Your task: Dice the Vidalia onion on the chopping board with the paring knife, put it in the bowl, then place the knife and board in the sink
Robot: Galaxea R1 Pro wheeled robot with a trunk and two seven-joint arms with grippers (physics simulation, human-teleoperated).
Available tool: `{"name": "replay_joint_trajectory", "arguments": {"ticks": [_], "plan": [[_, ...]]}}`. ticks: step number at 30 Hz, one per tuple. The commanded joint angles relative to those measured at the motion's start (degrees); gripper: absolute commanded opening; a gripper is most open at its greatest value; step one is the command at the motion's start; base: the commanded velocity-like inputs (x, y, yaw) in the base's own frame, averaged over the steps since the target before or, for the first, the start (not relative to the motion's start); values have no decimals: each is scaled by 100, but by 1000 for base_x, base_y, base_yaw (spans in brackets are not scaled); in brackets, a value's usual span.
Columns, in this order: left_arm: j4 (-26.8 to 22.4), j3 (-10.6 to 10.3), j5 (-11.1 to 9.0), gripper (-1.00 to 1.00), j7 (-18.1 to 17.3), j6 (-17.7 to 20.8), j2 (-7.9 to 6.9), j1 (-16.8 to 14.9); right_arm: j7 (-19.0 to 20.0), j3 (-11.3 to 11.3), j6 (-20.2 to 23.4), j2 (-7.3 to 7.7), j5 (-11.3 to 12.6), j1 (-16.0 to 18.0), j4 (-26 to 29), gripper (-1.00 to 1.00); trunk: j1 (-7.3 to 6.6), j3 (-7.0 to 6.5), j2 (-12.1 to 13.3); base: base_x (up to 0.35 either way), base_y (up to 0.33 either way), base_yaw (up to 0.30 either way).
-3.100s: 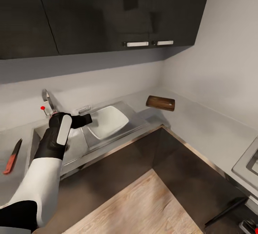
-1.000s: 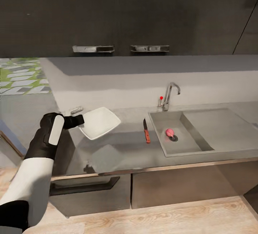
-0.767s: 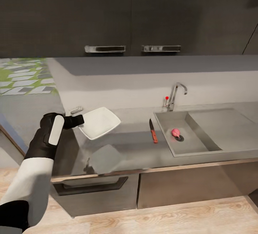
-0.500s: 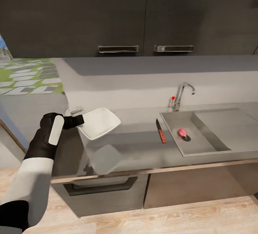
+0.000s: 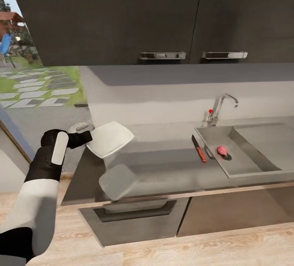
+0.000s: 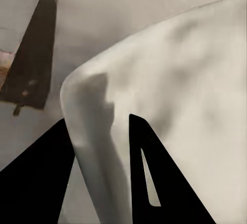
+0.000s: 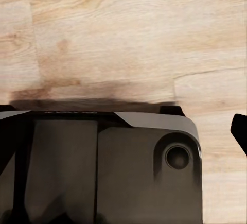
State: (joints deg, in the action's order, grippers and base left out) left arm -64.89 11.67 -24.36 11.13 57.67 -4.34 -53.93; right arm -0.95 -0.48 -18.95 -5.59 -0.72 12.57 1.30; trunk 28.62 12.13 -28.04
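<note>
The bowl (image 5: 109, 138) is held by the left pincer (image 5: 87, 136), which is closed on its rim. In the left wrist view, one black finger (image 6: 149, 177) is seen inside the bowl (image 6: 180, 95) and the other one outside the rim. The bowl is kept in the air, tilted, above the left end of the desk (image 5: 163, 168). A pale reflection of the bowl is seen on the glossy grey surface near the front edge.

The knife (image 5: 199, 149) lies flat on the desk, just beside the left rim of the sink (image 5: 245, 164). Its red handle is pointed toward the front edge and its dark blade toward the wall. The onion (image 5: 221, 150) rests on the bottom of the basin, touching the drain or just beside it; this cannot be told exactly. The tap (image 5: 222, 107) with a red knob stands behind the basin, at the back edge of the desk. The flat drainboard is placed to the right of the basin.

Dark cabinets (image 5: 122, 17) with two metal handles hang over the desk.

In the right wrist view, a wooden floor (image 7: 113, 33) and a dark part of the robot base (image 7: 113, 167) are seen. The state of the right pincer cannot be told from this view.
</note>
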Motion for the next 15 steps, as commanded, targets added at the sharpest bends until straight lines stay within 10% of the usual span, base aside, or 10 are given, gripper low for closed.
{"name": "replay_joint_trajectory", "arguments": {"ticks": [1, 15], "plan": [[0, 28, -85, -100, 47, 16, 0, -4, -10, -5, -21, -5, -8, 6, -7, 100, 2, 10, -9, -48, 306, 0], [243, 72, -86, -100, 39, 8, 47, -4, -8, -5, -21, -12, -8, 7, -7, 100, 2, 10, -9, -34, 224, 0]]}}
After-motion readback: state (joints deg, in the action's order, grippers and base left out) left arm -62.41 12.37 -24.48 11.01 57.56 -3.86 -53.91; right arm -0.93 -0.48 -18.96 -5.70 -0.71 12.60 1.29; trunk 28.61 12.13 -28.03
